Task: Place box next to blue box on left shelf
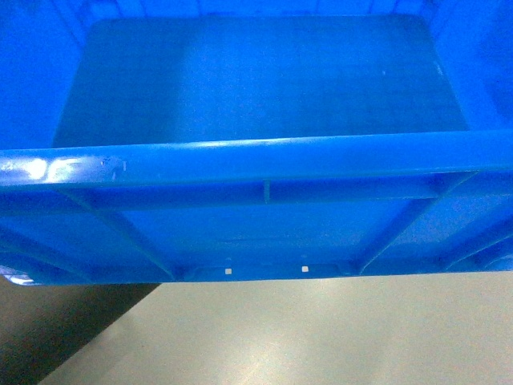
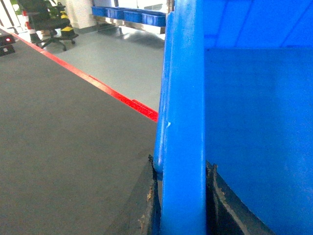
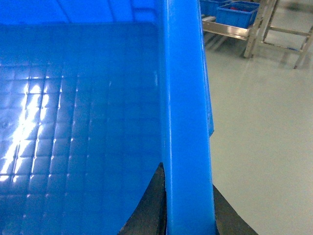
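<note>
My left end effector (image 2: 182, 205) pinches the box (image 1: 256, 88) by its left rim, and my right end effector (image 3: 188, 210) pinches its right rim, so it stays level. It hangs above the floor (image 1: 304, 337), not on the shelf yet.

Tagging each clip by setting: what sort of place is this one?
Probably a warehouse or factory floor. The left wrist view shows a grey floor with a red line and blue bins on a low rack; the right wrist view shows more bins on a metal rack. The box is an industrial crate.
</note>
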Controlling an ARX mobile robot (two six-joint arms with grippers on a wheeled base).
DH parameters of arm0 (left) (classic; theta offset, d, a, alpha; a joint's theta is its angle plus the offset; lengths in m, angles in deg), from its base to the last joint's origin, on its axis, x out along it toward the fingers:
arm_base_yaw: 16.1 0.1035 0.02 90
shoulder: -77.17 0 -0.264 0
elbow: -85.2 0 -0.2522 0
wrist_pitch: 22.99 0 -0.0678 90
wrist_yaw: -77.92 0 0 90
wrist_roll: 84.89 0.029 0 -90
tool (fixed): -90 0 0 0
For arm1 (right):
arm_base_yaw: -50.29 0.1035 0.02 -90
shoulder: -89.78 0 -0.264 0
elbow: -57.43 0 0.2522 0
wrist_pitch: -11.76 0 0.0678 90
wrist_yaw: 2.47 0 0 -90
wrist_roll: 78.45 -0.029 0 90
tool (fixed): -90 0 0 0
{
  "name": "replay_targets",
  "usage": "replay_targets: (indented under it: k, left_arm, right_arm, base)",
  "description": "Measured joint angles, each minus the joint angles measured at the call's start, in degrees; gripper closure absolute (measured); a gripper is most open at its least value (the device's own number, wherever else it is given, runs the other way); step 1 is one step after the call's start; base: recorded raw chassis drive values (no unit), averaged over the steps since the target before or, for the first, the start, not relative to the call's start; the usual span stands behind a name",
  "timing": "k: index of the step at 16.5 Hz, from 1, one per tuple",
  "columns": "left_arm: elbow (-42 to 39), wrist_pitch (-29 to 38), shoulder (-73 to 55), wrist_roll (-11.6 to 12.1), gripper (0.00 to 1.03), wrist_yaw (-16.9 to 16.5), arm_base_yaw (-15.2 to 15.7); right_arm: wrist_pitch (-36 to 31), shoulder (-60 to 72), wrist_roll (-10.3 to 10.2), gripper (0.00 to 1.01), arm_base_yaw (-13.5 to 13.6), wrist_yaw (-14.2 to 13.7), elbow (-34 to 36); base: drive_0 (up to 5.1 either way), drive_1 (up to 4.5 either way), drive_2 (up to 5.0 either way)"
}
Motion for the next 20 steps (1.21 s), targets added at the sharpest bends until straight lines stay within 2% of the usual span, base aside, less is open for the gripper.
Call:
replay_targets:
  k: [20]
  left_arm:
    - [0.0,0.0,0.0,0.0,0.86,-0.1,0.0]
  right_arm:
    - [0.0,0.0,0.0,0.93,0.0,0.0,0.0]
  base:
    - [-1.6,-1.55,-1.6]
